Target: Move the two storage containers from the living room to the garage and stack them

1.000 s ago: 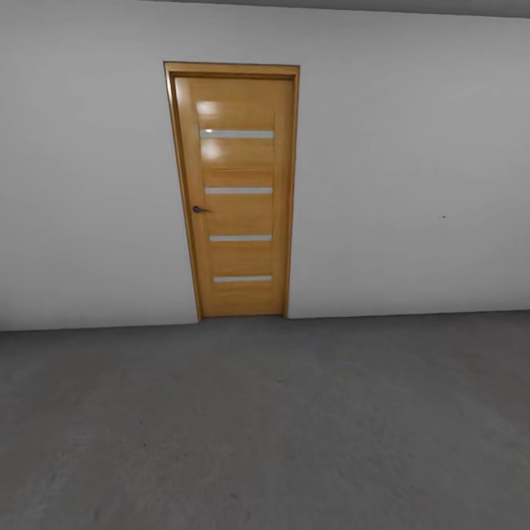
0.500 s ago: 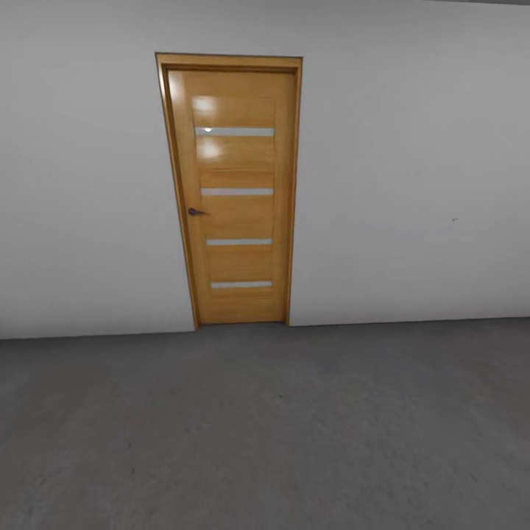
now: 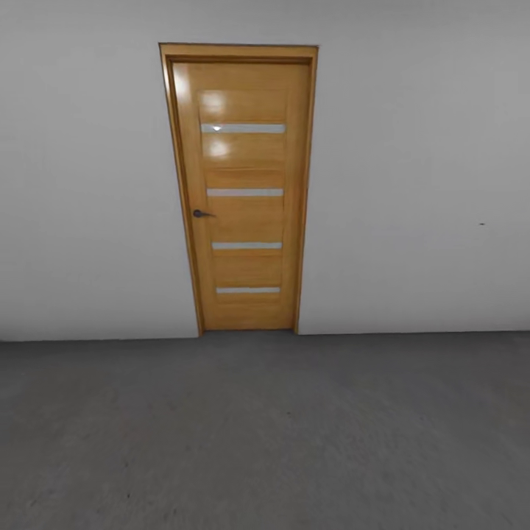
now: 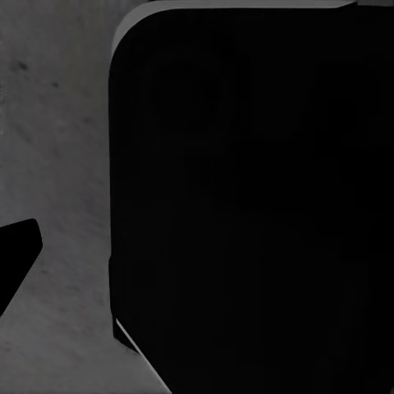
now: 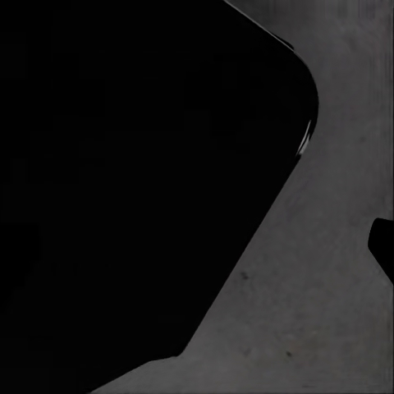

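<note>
Garage seen from the head camera: dull dark-grey concrete floor across the near half, meeting a plain white wall at the far side. Orange-wood door set in that wall, left of centre, closed, with four pale horizontal slits and a dark handle on its left edge. Small dark speck on the wall at far right.

Storage containers not identifiable in these views.

Compared with the earlier head frames: door larger and slightly further right in frame, its top nearer the upper edge; wall base lower in frame. Whole picture shifted together, hence camera motion, not motion of the door.

Left wrist view: large black rounded-corner mass close to the lens, mottled grey floor beside it, a dark tip at one edge. Right wrist view: similar black mass, grey floor beside it, a dark tip at one edge. Open or closed state of either gripper: cannot tell.
</note>
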